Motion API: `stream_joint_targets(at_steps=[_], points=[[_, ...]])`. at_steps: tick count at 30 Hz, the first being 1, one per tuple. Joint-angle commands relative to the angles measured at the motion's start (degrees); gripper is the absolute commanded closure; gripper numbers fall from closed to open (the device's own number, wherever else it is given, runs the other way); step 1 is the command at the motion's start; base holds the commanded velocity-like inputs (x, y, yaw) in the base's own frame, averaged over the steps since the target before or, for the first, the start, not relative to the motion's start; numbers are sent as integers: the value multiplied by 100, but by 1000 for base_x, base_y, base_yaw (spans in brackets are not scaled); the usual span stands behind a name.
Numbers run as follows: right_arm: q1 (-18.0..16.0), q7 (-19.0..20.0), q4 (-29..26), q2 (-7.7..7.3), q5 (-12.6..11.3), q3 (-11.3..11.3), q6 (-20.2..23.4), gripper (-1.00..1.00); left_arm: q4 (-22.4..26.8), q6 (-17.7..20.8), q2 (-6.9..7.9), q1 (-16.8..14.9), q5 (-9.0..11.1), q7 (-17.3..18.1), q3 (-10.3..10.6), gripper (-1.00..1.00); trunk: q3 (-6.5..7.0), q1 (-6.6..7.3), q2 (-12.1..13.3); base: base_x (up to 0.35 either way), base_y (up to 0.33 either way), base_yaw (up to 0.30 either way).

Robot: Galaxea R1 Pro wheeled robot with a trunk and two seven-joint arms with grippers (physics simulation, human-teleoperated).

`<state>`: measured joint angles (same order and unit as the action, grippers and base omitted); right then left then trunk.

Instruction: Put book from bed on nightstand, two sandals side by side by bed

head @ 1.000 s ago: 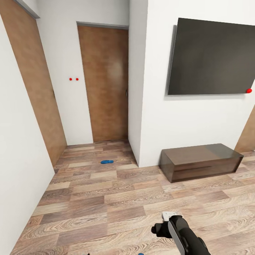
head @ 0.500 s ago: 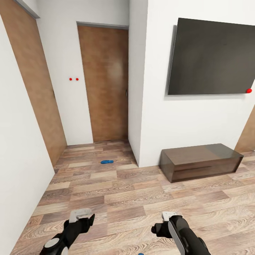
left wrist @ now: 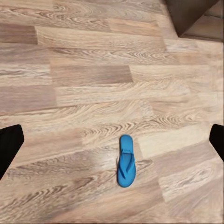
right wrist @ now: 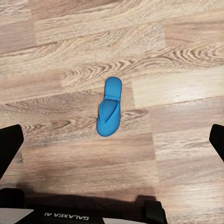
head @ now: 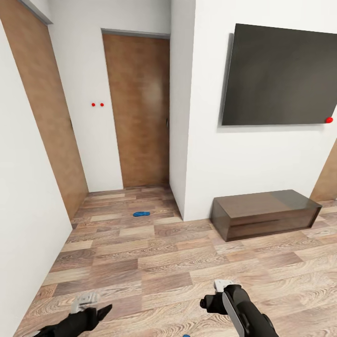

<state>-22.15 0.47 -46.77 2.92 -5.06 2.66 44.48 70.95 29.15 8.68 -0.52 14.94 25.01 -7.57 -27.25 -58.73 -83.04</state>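
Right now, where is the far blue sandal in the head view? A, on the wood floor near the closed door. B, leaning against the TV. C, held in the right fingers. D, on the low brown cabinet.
A: the sandal lies flat on the floor before the door.

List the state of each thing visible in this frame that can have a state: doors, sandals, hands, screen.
Far sandal: flat on the floor by the door, untouched.
Near sandal: flat on the floor, strap side up, not held.
Left hand: low over the floor, open, holding nothing.
Right hand: over the floor, open, holding nothing.
Door: shut.
Wall screen: dark.
Low cabinet: closed, standing against the wall.
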Motion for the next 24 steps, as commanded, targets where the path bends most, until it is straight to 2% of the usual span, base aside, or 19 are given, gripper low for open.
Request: stream_joint_targets(at_steps=[1, 3, 6, 10, 18, 24], points=[[-2, -21, -6, -2, -48, 6, 21, -100, -142, 35, 118, -14, 71, 463, -17, -100, -6, 0, -4, 0, 0, 0], [-1, -21, -7, 1, -48, 6, 20, -100, -309, 21, 241, -32, 90, 1079, -27, -100, -6, 0, -4, 0, 0, 0], [-3, -20, -2, 5, -48, 9, 20, -100, -399, 14, 292, -42, 96, 1426, -32, -100, -6, 0, -4, 0, 0, 0], [-2, -15, -1, 7, -48, 8, 7, -100, -431, 14, 284, -45, 100, 1536, -34, -100, -6, 0, -4, 0, 0, 0], [-2, -14, 11, 13, -52, 12, -8, -100, -433, 21, 276, -45, 106, 1534, -34, -100, -6, 0, -4, 0, 0, 0], [-2, -13, 18, 15, -54, 14, -9, -100, -433, 25, 269, -45, 100, 1533, -34, -100, -114, -132, -244, 0, 0, 0]])
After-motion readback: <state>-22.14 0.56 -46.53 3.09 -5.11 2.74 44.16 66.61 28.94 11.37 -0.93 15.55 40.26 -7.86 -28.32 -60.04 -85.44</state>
